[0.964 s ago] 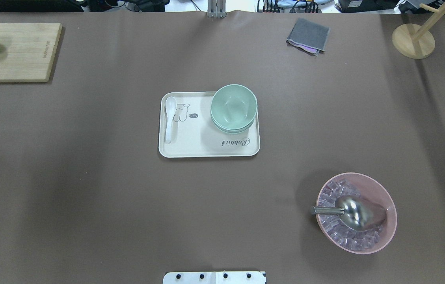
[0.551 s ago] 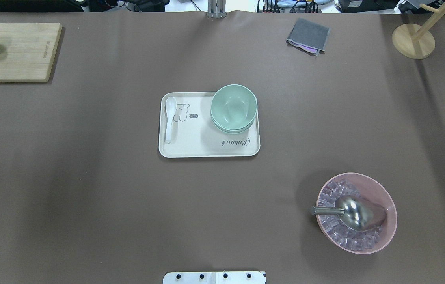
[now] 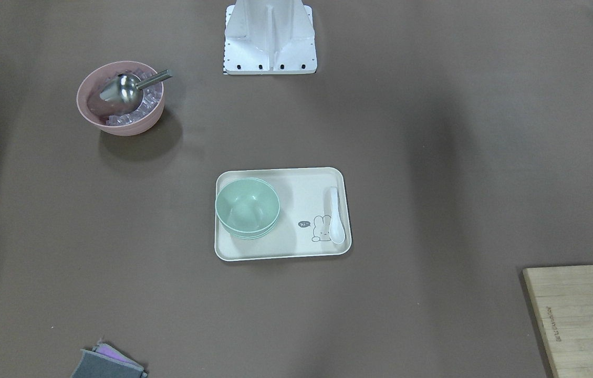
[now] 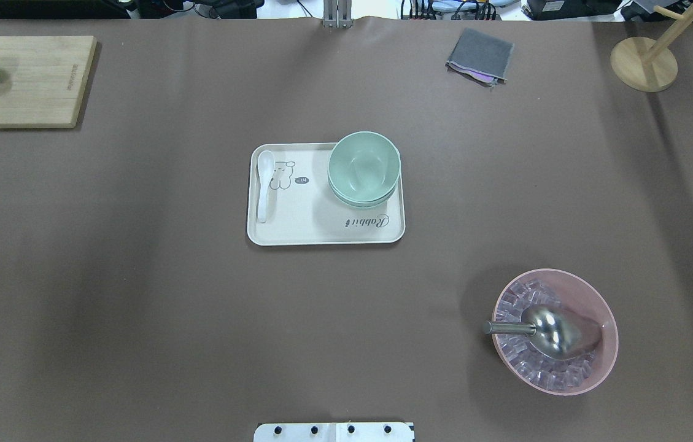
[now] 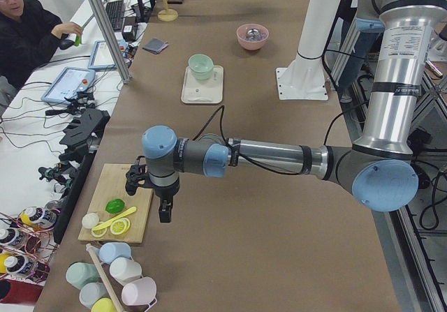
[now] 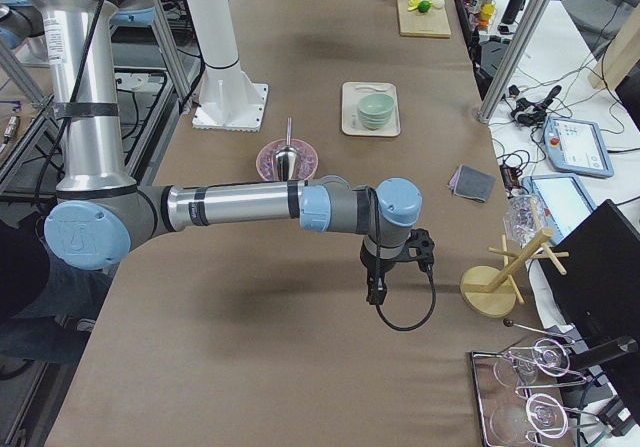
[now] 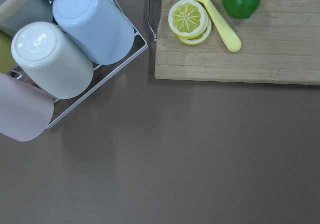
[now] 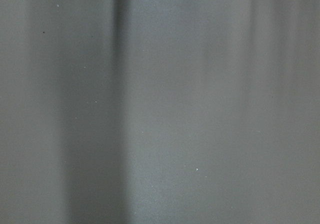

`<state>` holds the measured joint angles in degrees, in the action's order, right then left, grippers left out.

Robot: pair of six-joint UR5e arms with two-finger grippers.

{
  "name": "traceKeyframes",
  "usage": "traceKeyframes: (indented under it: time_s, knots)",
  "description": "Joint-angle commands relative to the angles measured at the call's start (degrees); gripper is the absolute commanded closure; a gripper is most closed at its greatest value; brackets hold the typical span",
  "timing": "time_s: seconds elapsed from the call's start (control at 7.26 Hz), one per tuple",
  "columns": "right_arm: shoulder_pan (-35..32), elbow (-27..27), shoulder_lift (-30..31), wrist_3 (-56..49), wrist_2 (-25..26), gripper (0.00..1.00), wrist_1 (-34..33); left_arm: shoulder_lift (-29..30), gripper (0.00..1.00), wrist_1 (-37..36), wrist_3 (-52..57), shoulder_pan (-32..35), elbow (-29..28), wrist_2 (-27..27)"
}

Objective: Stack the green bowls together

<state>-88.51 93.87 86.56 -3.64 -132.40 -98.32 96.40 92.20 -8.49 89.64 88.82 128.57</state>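
Observation:
The pale mint-green bowls (image 4: 364, 169) sit nested in one stack on the right part of a cream tray (image 4: 297, 230). The stack also shows in the front view (image 3: 247, 208), the left side view (image 5: 200, 65) and the right side view (image 6: 376, 109). My left gripper (image 5: 165, 214) hangs far off, beside the cutting board at the table's left end. My right gripper (image 6: 375, 292) hangs over bare table near the right end. Both show only in the side views, so I cannot tell whether they are open or shut. Neither holds anything I can see.
A white spoon (image 4: 264, 184) lies on the tray's left part. A pink bowl (image 4: 592, 291) with ice and a metal scoop (image 4: 545, 330) stands front right. A cutting board (image 4: 33, 83) with lime and lemon, a grey cloth (image 4: 480, 55), a wooden stand (image 4: 644, 61) and a cup rack (image 7: 55, 58) are around.

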Motion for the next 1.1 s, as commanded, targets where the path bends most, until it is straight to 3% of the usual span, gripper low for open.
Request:
traceKeyframes:
  time_s: [0.0, 0.96]
  knots:
    - [0.0, 0.3, -0.2, 0.0, 0.1, 0.00, 0.0, 0.1, 0.02, 0.0, 0.0, 0.0, -0.1, -0.1]
    - [0.0, 0.4, -0.3, 0.0, 0.0, 0.00, 0.0, 0.5, 0.02, 0.1, -0.2, -0.1, -0.7, -0.1]
